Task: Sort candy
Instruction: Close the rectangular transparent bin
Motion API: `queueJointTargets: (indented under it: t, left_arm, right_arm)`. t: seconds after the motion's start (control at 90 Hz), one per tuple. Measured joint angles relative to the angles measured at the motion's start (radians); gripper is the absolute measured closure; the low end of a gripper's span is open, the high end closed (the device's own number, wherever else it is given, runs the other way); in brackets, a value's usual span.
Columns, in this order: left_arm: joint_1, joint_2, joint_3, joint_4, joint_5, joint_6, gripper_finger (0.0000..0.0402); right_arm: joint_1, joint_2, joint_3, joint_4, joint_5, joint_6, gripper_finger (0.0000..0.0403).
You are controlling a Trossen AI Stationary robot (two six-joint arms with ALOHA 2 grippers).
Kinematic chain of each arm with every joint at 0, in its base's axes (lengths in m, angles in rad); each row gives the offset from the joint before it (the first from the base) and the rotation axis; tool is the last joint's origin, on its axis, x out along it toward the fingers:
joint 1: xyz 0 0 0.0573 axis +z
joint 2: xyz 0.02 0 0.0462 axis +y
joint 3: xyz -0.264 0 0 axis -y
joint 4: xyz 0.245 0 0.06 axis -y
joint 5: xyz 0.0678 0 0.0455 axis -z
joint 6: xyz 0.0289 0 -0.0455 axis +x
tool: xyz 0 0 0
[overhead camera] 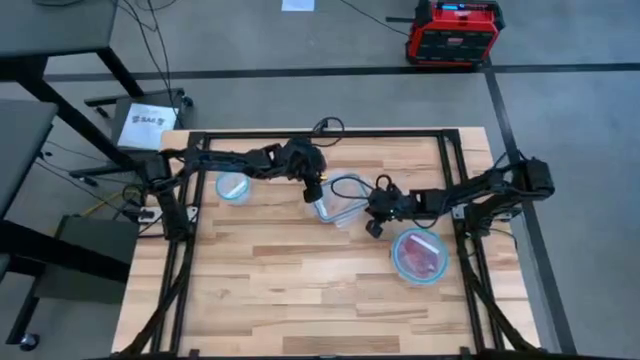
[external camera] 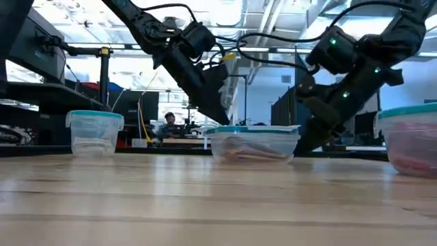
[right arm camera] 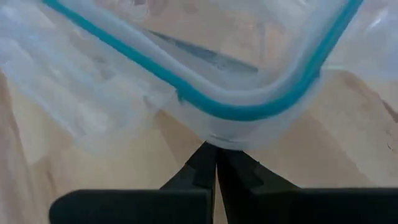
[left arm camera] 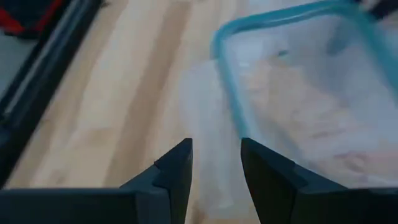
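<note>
A clear rectangular container with a blue rim (overhead camera: 345, 200) stands mid-table and holds orange-white candy (external camera: 249, 150). My left gripper (left arm camera: 216, 165) is open and points down just outside the container's left end, nothing plainly between its fingers. My right gripper (right arm camera: 216, 152) is shut at the container's near right corner. A round container (overhead camera: 420, 255) at the right holds red and magenta candy. Another round container (overhead camera: 235, 187) stands at the far left. My right gripper has its shut fingertips (right arm camera: 208, 163) against the rectangular container's outer wall, at a rounded corner just below the blue rim (right arm camera: 219, 135). It comes slanting down from the table's right. The container stands flat on the table. Whether my left gripper touches the container, I cannot tell.
A black frame (overhead camera: 455, 180) runs around the wooden tabletop (overhead camera: 300, 290). The near half of the table is bare wood. Cables (overhead camera: 330, 130) loop over the far edge behind the left arm.
</note>
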Motion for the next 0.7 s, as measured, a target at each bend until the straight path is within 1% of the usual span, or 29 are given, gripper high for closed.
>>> queueJointTargets:
  t: [0.111, 0.178, 0.256, 0.311, 0.533, 0.633, 0.7]
  left_arm:
    - [0.0, 0.024, -0.002, 0.006, 0.03, -0.011, 0.0279]
    - [-0.003, 0.04, -0.001, 0.049, 0.054, -0.026, 0.0279]
    - [-0.006, 0.041, -0.001, 0.059, 0.098, -0.043, 0.0279]
    - [-0.012, 0.041, 0.0, 0.078, 0.101, -0.041, 0.0279]
    - [-0.014, 0.03, 0.001, 0.07, 0.1, -0.047, 0.0279]
    - [-0.019, 0.031, 0.025, 0.019, 0.101, -0.049, 0.0279]
    - [-0.021, 0.031, 0.058, -0.043, 0.102, -0.044, 0.0279]
  right_arm:
    - [0.001, 0.004, 0.0, 0.007, 0.0, 0.0, 0.0403]
    - [0.004, 0.004, 0.0, 0.016, -0.001, 0.0, 0.0403]
    - [0.005, 0.004, 0.0, 0.018, -0.001, 0.0, 0.0403]
    - [0.005, 0.003, 0.0, 0.019, -0.001, 0.0, 0.0403]
    - [0.005, 0.003, 0.0, 0.009, -0.001, -0.001, 0.0403]
    - [0.009, -0.001, 0.001, -0.008, -0.004, -0.008, 0.0403]
    - [0.019, -0.031, 0.01, -0.09, -0.017, -0.024, 0.0403]
